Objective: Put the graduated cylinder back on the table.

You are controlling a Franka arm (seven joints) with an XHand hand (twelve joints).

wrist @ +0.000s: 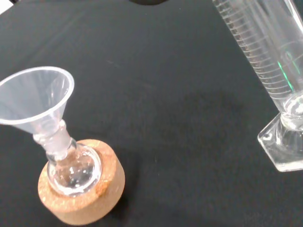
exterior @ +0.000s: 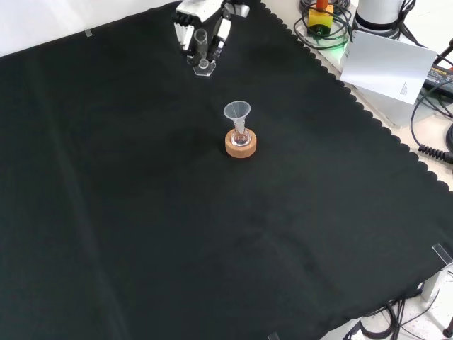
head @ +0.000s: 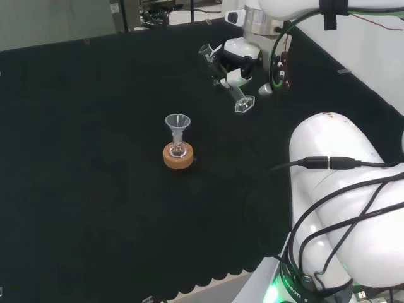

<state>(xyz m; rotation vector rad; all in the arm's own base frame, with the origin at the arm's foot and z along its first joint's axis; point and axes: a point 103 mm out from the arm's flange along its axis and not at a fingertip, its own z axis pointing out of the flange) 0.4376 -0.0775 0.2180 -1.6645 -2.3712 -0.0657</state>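
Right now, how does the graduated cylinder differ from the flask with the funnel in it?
The graduated cylinder is held in the hand, tilted; the flask stands upright and untouched. The cylinder has its own flat clear foot, well above the cloth; the flask, round-bodied, sits in a cork ring. The cylinder is a long tube with printed marks; the flask is short and carries a funnel in its neck. Both are clear.
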